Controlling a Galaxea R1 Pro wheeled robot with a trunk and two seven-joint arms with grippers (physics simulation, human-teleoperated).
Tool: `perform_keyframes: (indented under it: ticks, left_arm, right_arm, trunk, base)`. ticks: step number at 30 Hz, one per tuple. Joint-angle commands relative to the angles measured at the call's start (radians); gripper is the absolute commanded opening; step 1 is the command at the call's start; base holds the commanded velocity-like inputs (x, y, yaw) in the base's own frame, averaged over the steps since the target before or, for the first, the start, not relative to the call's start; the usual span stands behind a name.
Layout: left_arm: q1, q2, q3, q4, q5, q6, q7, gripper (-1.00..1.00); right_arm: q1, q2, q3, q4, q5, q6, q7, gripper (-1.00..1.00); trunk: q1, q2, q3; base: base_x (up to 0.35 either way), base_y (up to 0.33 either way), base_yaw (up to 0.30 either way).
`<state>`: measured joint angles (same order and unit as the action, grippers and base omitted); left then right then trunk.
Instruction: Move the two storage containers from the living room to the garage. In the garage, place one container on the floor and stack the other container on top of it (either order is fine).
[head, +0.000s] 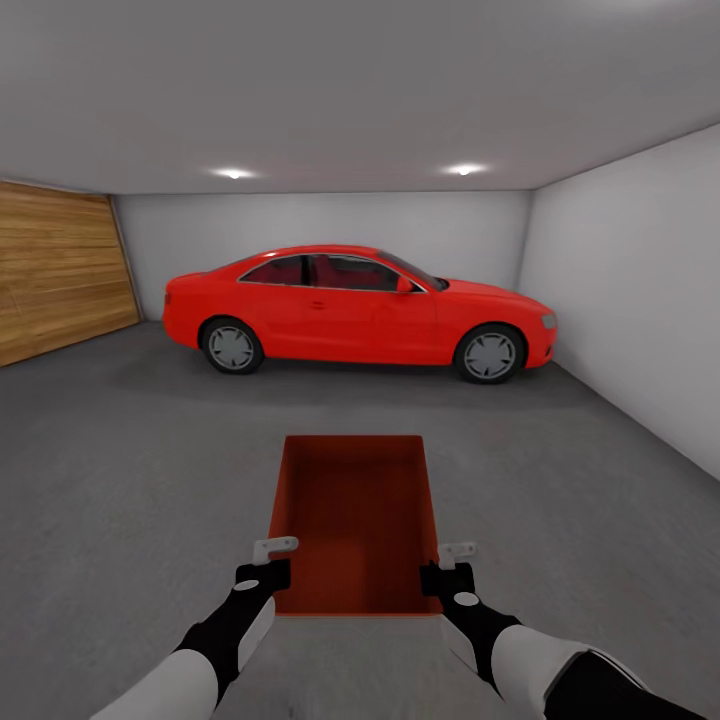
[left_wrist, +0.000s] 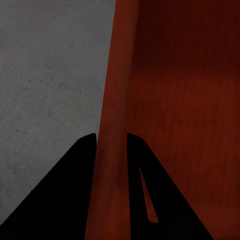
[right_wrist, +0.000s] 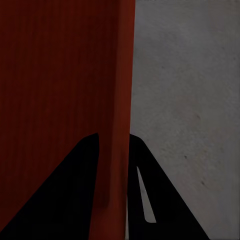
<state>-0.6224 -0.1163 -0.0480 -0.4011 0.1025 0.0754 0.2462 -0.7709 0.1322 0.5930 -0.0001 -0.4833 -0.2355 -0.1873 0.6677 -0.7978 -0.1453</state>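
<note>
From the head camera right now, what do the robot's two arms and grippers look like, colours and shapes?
Both arms have smooth white forearm shells that narrow into black wrist sections. The left gripper and right gripper each have a black blocky body with a small pale round spot on top and a short light grey bracket, with black fingers. In the wrist views the fingers show as black wedge shapes. No cables or markings can be made out.
</note>
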Motion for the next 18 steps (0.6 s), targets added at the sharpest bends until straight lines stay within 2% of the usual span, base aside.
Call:
perform_keyframes:
  ticks: [1, 18]
  left_arm:
    - [-0.001, 0.026, 0.065, -0.002, 0.017, 0.006, 0.01, -1.0]
    - [0.0, 0.026, 0.065, -0.002, 0.017, 0.006, 0.01, -1.0]
  right_arm:
    - [-0.001, -0.02, -0.075, -0.005, 0.011, 0.001, -0.001, -1.0]
    - [-0.001, -0.02, -0.075, -0.005, 0.011, 0.001, -0.001, -1.0]
  trunk:
    - [0.001, -0.001, -0.001]
    - [0.001, -0.001, -0.001]
  base:
    - [0.319, 0.0, 0.0]
    - [0.319, 0.0, 0.0]
